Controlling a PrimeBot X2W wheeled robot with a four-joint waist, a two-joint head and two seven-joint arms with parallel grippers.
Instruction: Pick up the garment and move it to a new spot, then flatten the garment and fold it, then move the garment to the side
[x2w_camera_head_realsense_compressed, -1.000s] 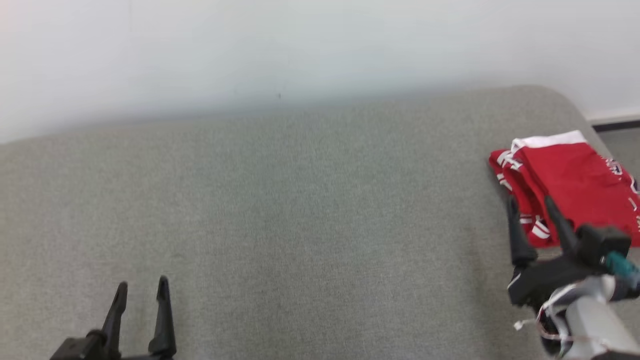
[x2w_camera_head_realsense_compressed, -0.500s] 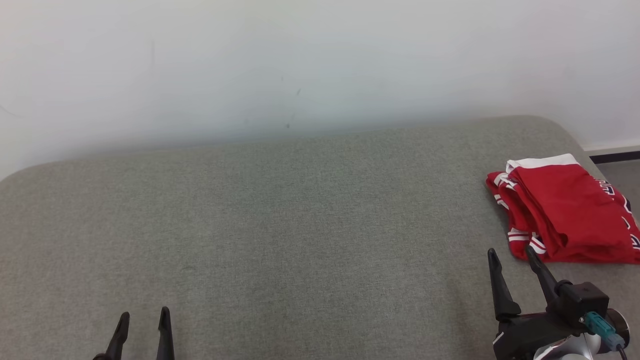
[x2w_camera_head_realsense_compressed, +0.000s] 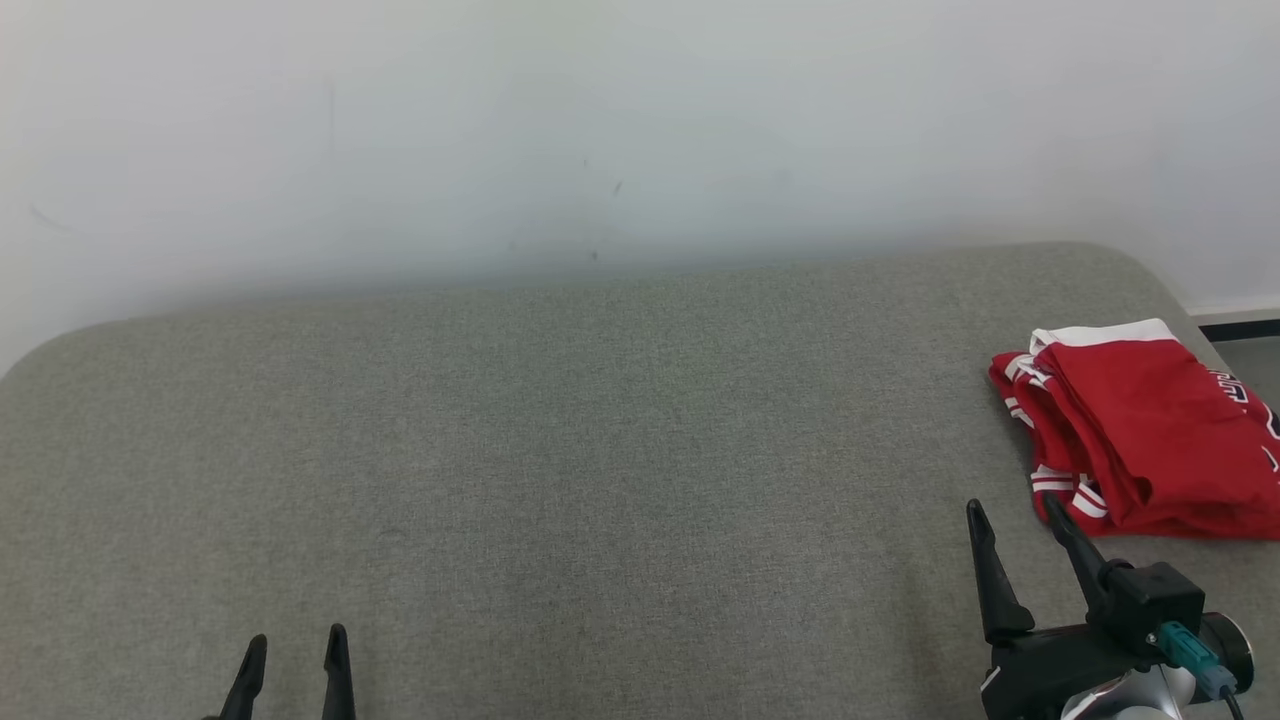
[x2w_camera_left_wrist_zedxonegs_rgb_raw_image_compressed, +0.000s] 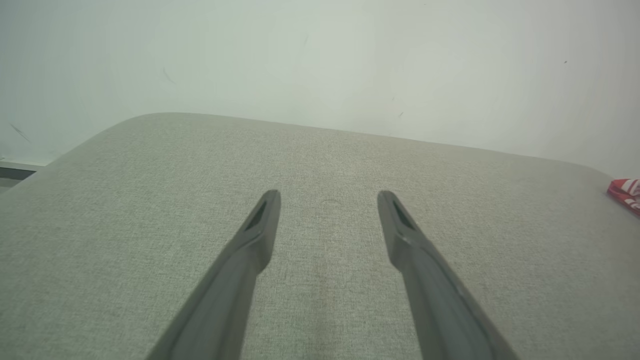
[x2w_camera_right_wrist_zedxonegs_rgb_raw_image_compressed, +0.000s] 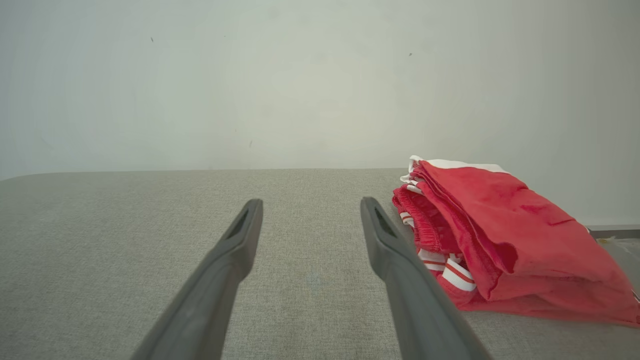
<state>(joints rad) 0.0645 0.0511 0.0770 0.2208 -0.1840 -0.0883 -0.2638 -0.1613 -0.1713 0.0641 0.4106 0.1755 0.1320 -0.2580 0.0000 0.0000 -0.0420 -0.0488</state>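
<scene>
The garment (x2w_camera_head_realsense_compressed: 1140, 430) is red with white stripes and trim, folded into a compact stack at the far right of the grey cushion (x2w_camera_head_realsense_compressed: 560, 450). My right gripper (x2w_camera_head_realsense_compressed: 1012, 508) stands open just in front of and left of it, fingers apart with nothing between them. In the right wrist view the garment (x2w_camera_right_wrist_zedxonegs_rgb_raw_image_compressed: 500, 240) lies right of the right gripper (x2w_camera_right_wrist_zedxonegs_rgb_raw_image_compressed: 310, 206), close to the right finger. My left gripper (x2w_camera_head_realsense_compressed: 296, 642) is open at the lower left, far from the cloth. In the left wrist view the left gripper (x2w_camera_left_wrist_zedxonegs_rgb_raw_image_compressed: 329, 196) hangs over bare cushion, with a garment (x2w_camera_left_wrist_zedxonegs_rgb_raw_image_compressed: 626, 192) corner at the right edge.
A pale wall (x2w_camera_head_realsense_compressed: 600, 130) rises directly behind the cushion. The cushion's right edge drops off beside the garment, with floor and a dark baseboard (x2w_camera_head_realsense_compressed: 1235, 328) beyond. The cushion's rounded left corner (x2w_camera_head_realsense_compressed: 60, 350) shows at the left.
The camera has tilted up, so the scene sits lower in the picture. My right gripper has drawn back off the garment toward me and stayed open. The garment lies as before.
</scene>
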